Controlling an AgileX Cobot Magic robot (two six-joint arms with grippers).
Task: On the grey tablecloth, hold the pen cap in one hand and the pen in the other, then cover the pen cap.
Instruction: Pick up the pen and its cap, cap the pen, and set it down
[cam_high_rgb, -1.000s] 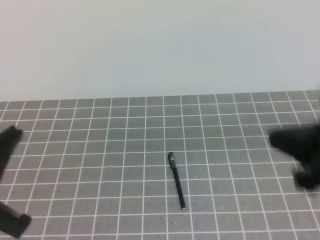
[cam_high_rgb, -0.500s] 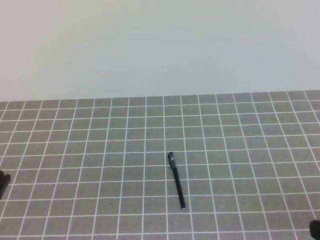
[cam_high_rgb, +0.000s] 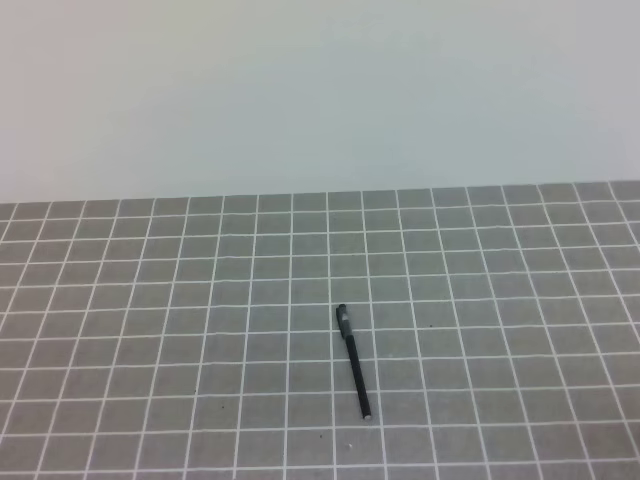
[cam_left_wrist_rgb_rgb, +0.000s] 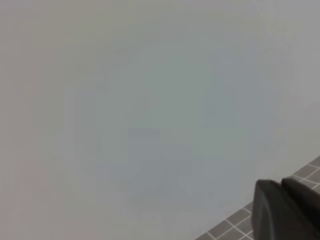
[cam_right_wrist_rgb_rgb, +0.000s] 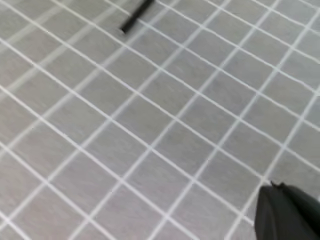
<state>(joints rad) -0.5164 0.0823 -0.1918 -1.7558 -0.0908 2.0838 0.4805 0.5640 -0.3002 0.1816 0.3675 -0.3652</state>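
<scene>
Both our arms have pulled out of the overhead view, claws shut and empty — the slim black capped pen (cam_high_rgb: 353, 362) lies assembled on the grey gridded tablecloth (cam_high_rgb: 150, 330), so we judge the task done.

A plain, pale grey-white wall (cam_high_rgb: 320, 95) stands behind, filling the upper part of the high view.

Matt grey tablecloth (cam_high_rgb: 150, 330); smooth black plastic-looking pen (cam_high_rgb: 353, 365).

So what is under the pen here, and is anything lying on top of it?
The pen lies flat on the grey tablecloth, across several grid squares, with nothing on top of it. The strip of cloth directly beneath it is covered. No separate pen cap shows on the cloth.
</scene>
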